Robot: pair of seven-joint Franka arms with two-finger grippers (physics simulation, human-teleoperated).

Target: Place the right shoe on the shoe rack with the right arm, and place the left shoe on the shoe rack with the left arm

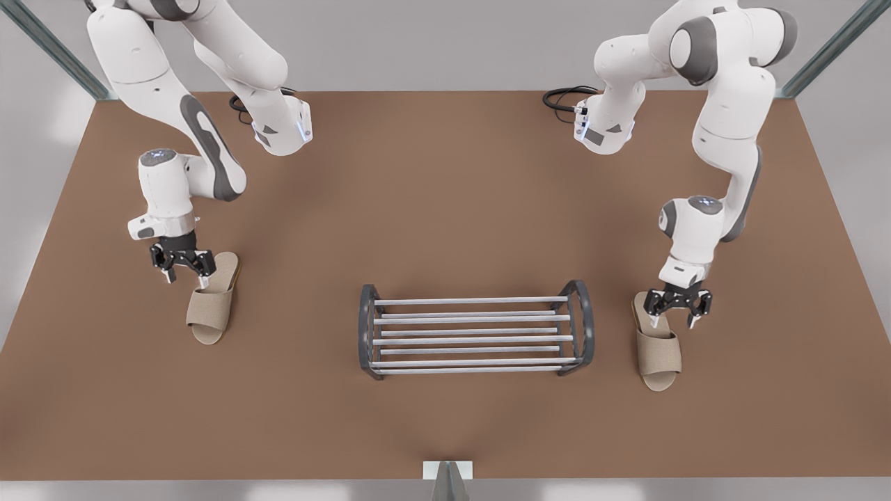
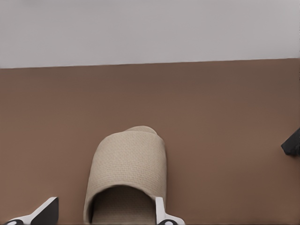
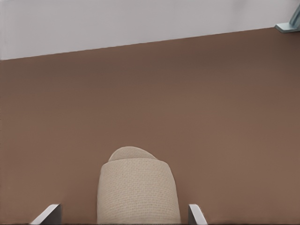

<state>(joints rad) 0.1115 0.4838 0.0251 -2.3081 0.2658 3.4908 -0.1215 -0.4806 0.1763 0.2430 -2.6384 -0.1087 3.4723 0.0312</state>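
At the left of the front view, our right claw [image 1: 186, 275] hangs spread wide over the heel of the right shoe [image 1: 211, 309], which lies flat on the worktop [image 1: 445, 209]. The shoe rack [image 1: 473, 300] stands in the middle with nothing on it. At the right, our left claw [image 1: 674, 316] is spread wide over the left shoe [image 1: 658, 358]. We think the shoes are light and soft, so we should pinch the side of the sole near the heel.

Shoe rack [image 1: 476, 335] sits mid-bench [image 1: 445, 209] with bare brown surface all round; its top bars are unobstructed, both slippers well off to the sides.
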